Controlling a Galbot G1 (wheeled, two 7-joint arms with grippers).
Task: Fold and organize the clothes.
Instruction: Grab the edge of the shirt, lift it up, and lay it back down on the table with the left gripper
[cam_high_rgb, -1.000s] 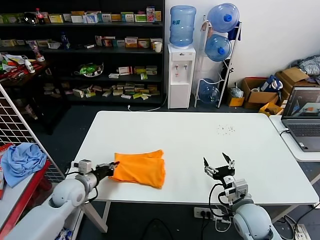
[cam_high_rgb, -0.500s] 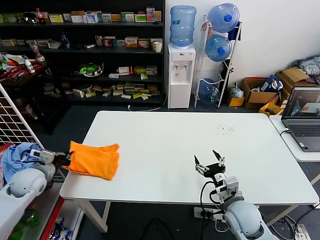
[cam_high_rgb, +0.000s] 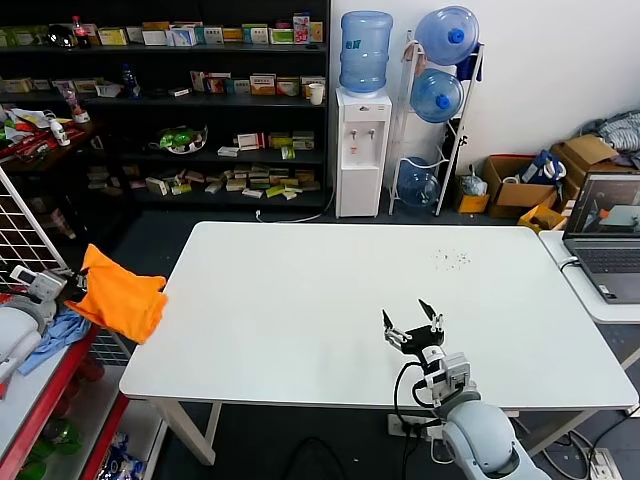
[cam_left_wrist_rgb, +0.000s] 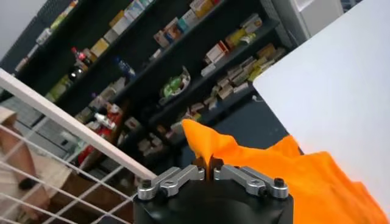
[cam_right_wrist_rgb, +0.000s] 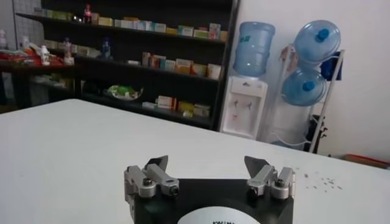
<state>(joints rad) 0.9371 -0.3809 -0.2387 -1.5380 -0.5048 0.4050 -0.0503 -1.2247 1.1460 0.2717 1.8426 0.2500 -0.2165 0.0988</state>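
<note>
Our left gripper (cam_left_wrist_rgb: 210, 173) is closed on one edge of the folded orange T-shirt (cam_high_rgb: 120, 295), which hangs in the air just past the left side of the white table (cam_high_rgb: 330, 300), above the light blue cloth (cam_high_rgb: 55, 328) on the red rack (cam_high_rgb: 45, 385). Our right gripper (cam_high_rgb: 412, 325) waits over the table with its jaws wide apart, holding nothing. We fear the thin pinch can slip, so the shirt may unfold or drop on the wrong pile.

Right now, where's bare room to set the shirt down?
The white table is bare from its left edge to the right gripper, open near the front. Crowded: the side shelf with blue cloth, under the shirt in the left gripper.
</note>
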